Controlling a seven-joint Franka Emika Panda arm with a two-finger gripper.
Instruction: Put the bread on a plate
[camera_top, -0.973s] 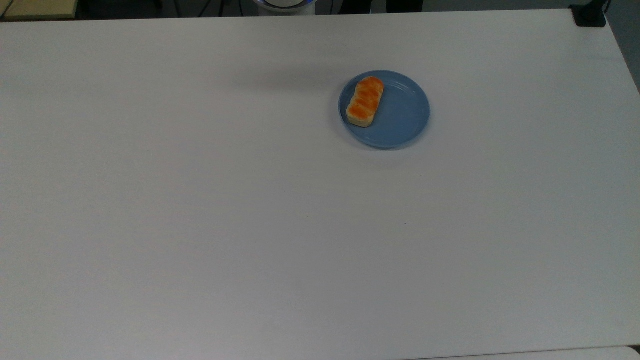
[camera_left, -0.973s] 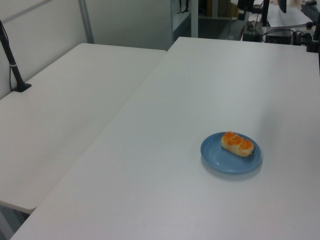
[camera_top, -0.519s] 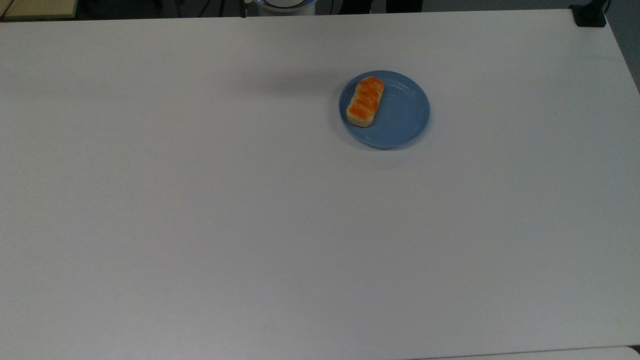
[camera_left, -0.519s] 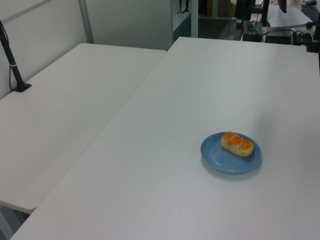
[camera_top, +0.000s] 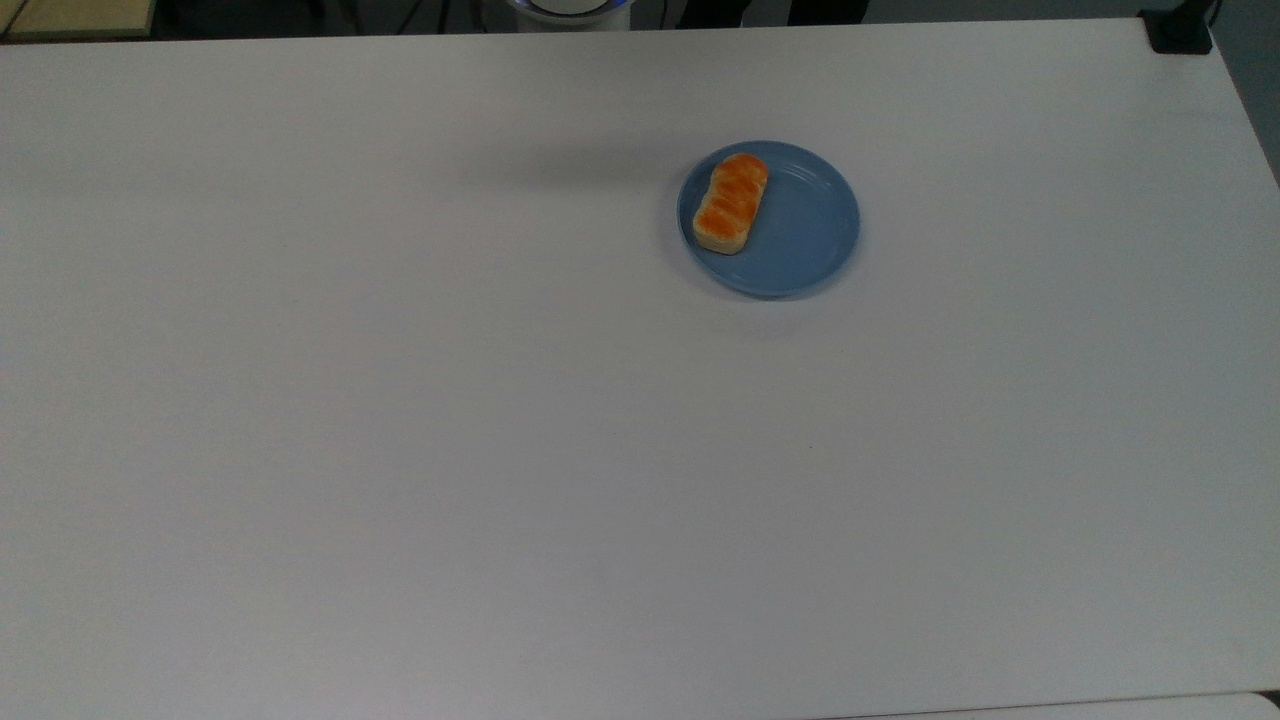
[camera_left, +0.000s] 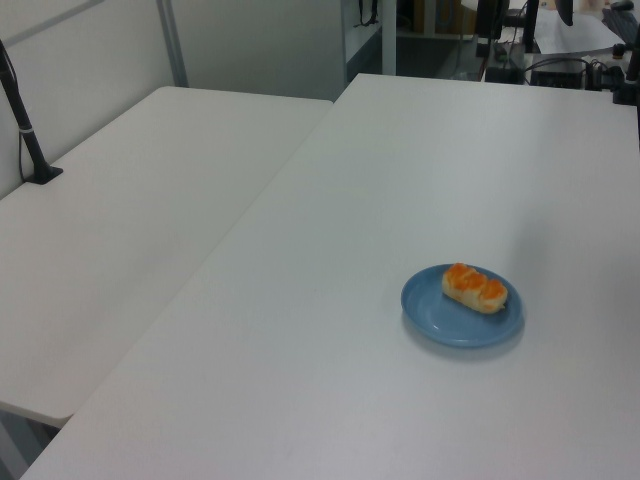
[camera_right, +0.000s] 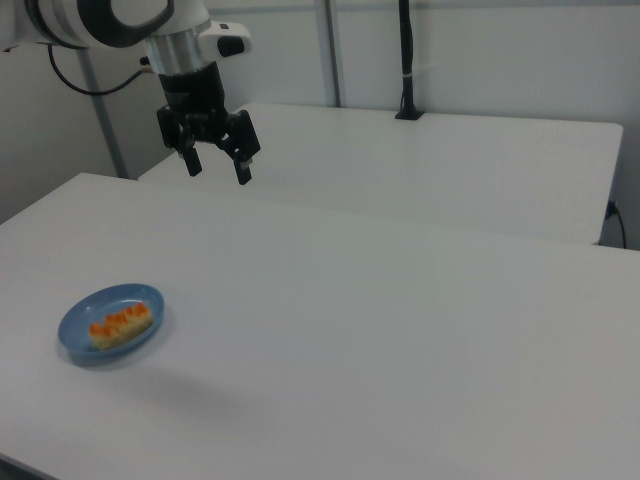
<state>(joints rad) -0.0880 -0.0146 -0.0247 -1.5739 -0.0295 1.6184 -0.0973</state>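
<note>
The bread (camera_top: 731, 202) lies on the blue plate (camera_top: 810, 230), along the top view's left side of the dish, its orange ridged top facing up. In the left view the bread (camera_left: 475, 287) rests toward the far right of the plate (camera_left: 440, 318). In the right view the bread (camera_right: 120, 325) sits on the plate (camera_right: 80, 320) at the lower left, and my gripper (camera_right: 217, 167) hangs high above the table, well up and to the right of the plate, open with nothing between its fingers.
The white table (camera_top: 500, 450) stretches wide around the plate. A second white table (camera_left: 130, 230) adjoins it on the left view's left. A black post with a clamp (camera_left: 30, 150) stands at that table's far edge. A dark clamp (camera_top: 1180, 30) sits at the top view's upper right corner.
</note>
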